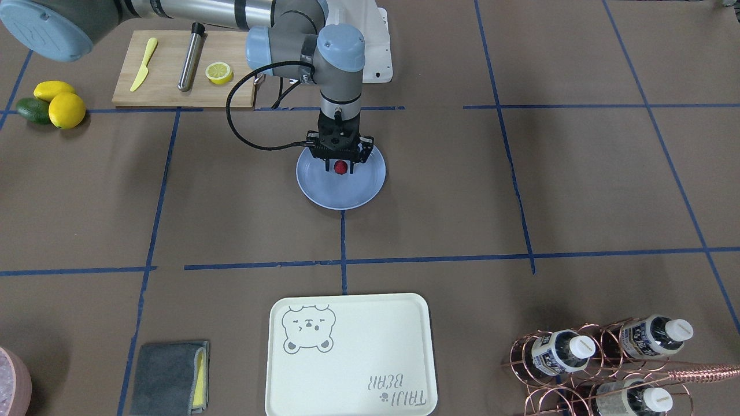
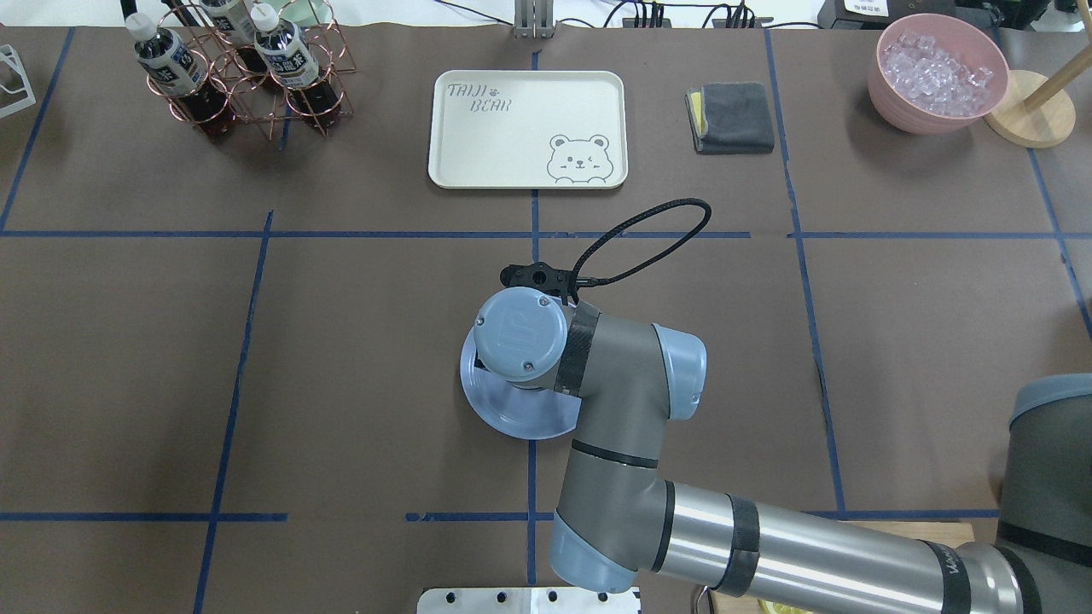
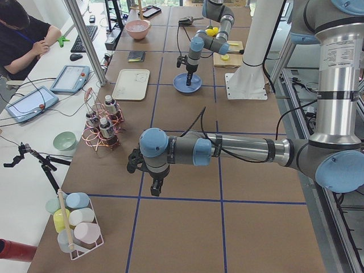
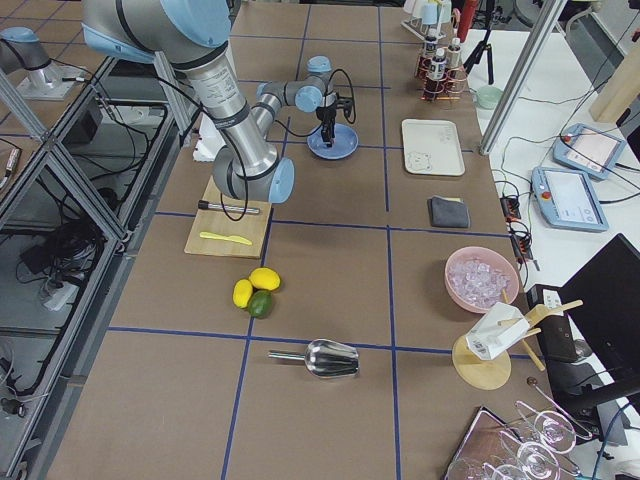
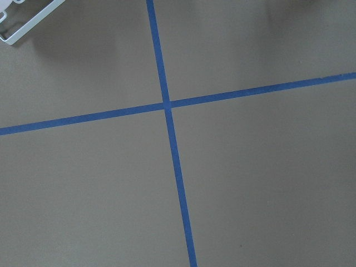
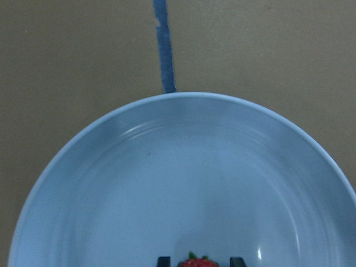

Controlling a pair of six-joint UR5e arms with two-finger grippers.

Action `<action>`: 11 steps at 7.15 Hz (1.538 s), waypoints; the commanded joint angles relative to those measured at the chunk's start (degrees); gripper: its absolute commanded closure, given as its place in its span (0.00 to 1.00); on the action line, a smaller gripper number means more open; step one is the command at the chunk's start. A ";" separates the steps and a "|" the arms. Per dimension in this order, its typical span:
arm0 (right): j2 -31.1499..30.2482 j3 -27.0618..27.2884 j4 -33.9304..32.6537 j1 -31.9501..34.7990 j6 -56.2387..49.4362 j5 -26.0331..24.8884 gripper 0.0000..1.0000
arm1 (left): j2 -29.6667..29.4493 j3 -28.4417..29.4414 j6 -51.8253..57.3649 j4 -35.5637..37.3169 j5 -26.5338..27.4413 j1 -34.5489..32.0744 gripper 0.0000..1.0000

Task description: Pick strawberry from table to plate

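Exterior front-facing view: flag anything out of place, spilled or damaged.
Nothing stands out. The strawberry is between the right gripper's jaws over the plate. The bear-printed tray and bottles look intact, and nothing is spilled.

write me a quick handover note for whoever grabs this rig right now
Right pincer: low over the plate, tips either side of the strawberry. It is opening and has let go of the berry.
Left pincer: hangs over bare table, away from the plate. Open or shut is unclear.
Done: the strawberry is off the table and inside the plate's rim. It rests on the plate.
Left: finish opening, then probably lift the right arm clear.
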 commanded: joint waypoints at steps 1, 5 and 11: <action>-0.87 4.93 -2.53 4.26 -1.94 1.77 0.00 | 0.00 0.09 0.00 0.03 0.00 0.00 0.00; -12.62 12.43 -8.09 31.12 -35.68 20.91 0.00 | 0.00 0.18 -0.09 0.03 0.09 0.00 0.00; -42.68 9.29 -7.56 62.08 -75.87 27.11 0.00 | 0.09 0.10 0.00 -1.73 0.18 0.09 0.00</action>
